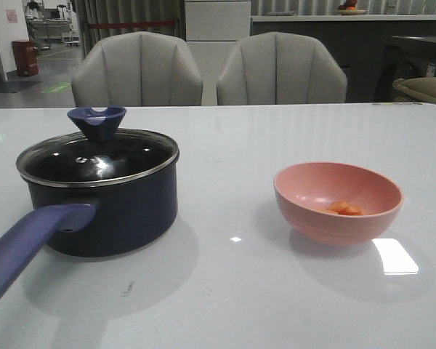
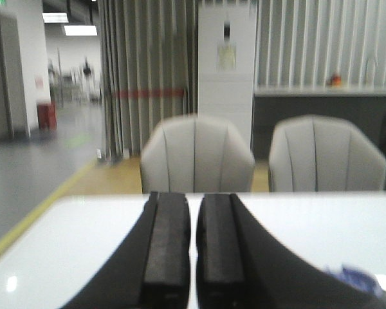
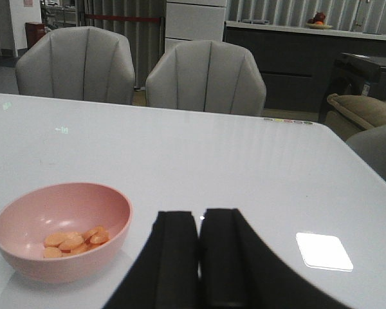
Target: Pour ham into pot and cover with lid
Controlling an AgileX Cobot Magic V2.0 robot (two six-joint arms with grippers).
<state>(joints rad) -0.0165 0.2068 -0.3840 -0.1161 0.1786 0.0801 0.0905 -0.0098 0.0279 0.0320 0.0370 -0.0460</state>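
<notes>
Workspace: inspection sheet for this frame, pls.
Surface: white glossy table, glare patches.
Pot: front left, handle toward the robot.
Lid: on the pot.
Ham: in the pink bowl, front right.
Clutter: nothing seen.
Left end effector: slightly open, empty, off the table.
Right end effector: slightly open, empty, beside the bowl.
Cables: nothing seen.
Surroundings: two grey chairs, counter behind.

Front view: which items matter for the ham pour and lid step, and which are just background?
Job items:
- ham, in the pink bowl
- pot
- lid, already sitting on the pot
- left gripper and right gripper, both slightly open, holding nothing

Background:
- two grey chairs
- white table
</notes>
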